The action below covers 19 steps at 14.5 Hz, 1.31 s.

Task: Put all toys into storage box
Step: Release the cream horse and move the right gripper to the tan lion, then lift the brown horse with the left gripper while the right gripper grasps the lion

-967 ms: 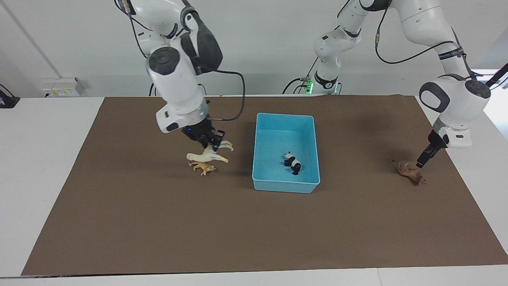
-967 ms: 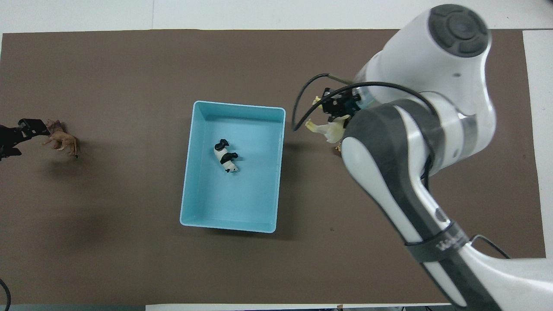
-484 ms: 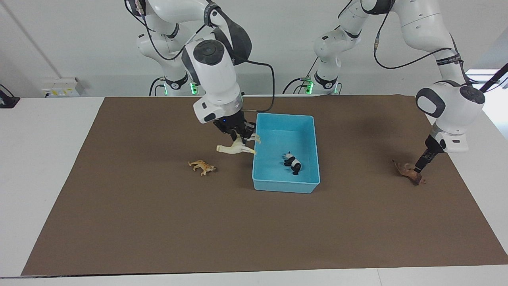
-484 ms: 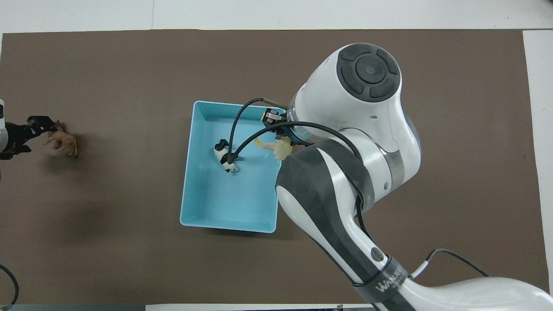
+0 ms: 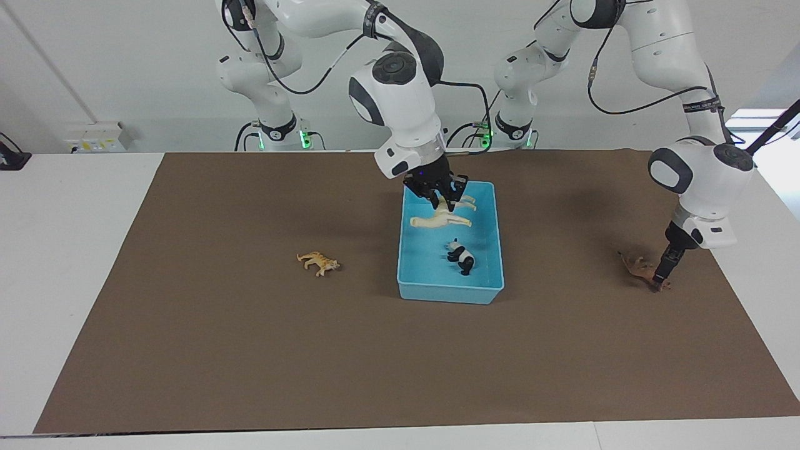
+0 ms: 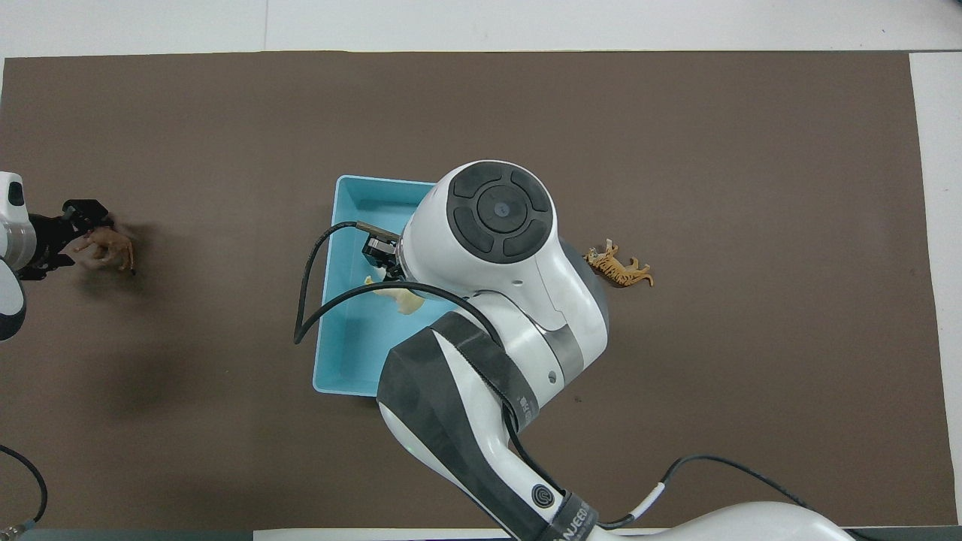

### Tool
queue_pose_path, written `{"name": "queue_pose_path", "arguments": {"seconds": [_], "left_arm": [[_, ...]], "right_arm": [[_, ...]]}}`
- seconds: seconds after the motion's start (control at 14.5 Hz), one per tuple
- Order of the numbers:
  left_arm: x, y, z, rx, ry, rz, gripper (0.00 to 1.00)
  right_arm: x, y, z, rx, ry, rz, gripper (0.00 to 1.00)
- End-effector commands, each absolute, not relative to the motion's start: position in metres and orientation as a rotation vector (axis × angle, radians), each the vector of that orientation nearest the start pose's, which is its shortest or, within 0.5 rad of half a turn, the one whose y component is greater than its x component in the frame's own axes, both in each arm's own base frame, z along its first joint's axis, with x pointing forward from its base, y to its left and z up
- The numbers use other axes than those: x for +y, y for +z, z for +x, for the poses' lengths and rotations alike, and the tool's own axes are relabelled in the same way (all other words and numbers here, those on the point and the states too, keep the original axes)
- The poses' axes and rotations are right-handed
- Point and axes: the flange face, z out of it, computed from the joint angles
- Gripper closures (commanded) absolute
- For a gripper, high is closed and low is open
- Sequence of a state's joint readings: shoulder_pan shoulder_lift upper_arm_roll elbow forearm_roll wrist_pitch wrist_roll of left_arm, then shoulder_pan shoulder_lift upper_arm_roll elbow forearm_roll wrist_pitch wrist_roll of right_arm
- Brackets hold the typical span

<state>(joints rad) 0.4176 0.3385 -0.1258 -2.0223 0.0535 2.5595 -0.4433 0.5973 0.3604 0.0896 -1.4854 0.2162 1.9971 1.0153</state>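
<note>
toys 4 | storage box 1 | robot arms 2

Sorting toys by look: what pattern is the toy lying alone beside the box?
Orange with dark stripes, a tiger; overhead view shows it best.

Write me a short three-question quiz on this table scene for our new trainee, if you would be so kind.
1. True or false: the tiger is inside the box.
2. What lies on the box floor? A panda; B ball; C nothing.
3. Which toy is the left gripper down at?
Key: 1 false, it lies on the mat, toward the right arm's end; 2 A; 3 the lion.
</note>
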Motion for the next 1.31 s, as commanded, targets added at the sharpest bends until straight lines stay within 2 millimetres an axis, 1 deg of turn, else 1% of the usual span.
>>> {"name": "queue_pose_path", "arguments": {"seconds": [0.0,0.07,0.14,0.21,0.28,0.35,0.48,0.62,0.69,0.76,0.83,0.97,1.04,1.11,1.17,1.24], "left_arm": [[0.177,0.298,0.589,-1.097,-0.344,-2.942,0.00],[0.177,0.297,0.589,-1.097,-0.352,-2.942,0.00],[0.177,0.293,0.589,-1.097,-0.352,-2.943,0.00],[0.177,0.291,0.589,-1.100,-0.349,-2.943,0.00],[0.177,0.290,0.589,-1.100,-0.349,-2.944,0.00],[0.177,0.289,0.589,-1.105,-0.347,-2.943,0.00],[0.177,0.286,0.590,-1.112,-0.362,-2.941,0.00],[0.176,0.283,0.590,-1.115,-0.357,-2.942,0.00],[0.176,0.283,0.590,-1.115,-0.357,-2.942,0.01],[0.176,0.283,0.591,-1.115,-0.357,-2.942,0.11],[0.175,0.283,0.591,-1.112,-0.357,-2.944,0.18],[0.174,0.284,0.592,-1.109,-0.352,-2.945,0.34],[0.170,0.284,0.593,-1.103,-0.352,-2.949,0.44],[0.169,0.284,0.593,-1.099,-0.347,-2.950,0.57],[0.170,0.285,0.594,-1.099,-0.352,-2.950,0.68],[0.167,0.286,0.595,-1.090,-0.350,-2.953,0.73]], "right_arm": [[0.420,0.498,0.529,0.635,0.154,-2.847,0.00],[0.409,0.510,0.533,0.645,0.130,-2.839,0.00],[0.381,0.518,0.549,0.696,0.113,-2.830,0.00],[0.356,0.525,0.561,0.683,0.097,-2.831,0.00],[0.330,0.528,0.573,0.635,0.086,-2.846,0.00],[0.305,0.526,0.584,0.576,0.079,-2.864,0.00],[0.263,0.517,0.602,0.449,0.049,-2.915,0.00],[0.222,0.508,0.613,0.207,0.013,-2.983,0.00],[0.207,0.502,0.615,0.056,0.016,-2.998,0.00],[0.200,0.495,0.611,-0.090,0.018,-3.004,0.00],[0.192,0.483,0.605,-0.230,0.022,-3.016,0.00],[0.183,0.464,0.592,-0.499,-0.038,-3.025,0.00],[0.182,0.454,0.586,-0.615,-0.064,-3.007,0.00],[0.180,0.441,0.579,-0.738,-0.121,-2.981,0.00],[0.178,0.433,0.575,-0.828,-0.173,-2.959,0.00],[0.178,0.424,0.569,-0.919,-0.203,-2.936,0.00]]}}
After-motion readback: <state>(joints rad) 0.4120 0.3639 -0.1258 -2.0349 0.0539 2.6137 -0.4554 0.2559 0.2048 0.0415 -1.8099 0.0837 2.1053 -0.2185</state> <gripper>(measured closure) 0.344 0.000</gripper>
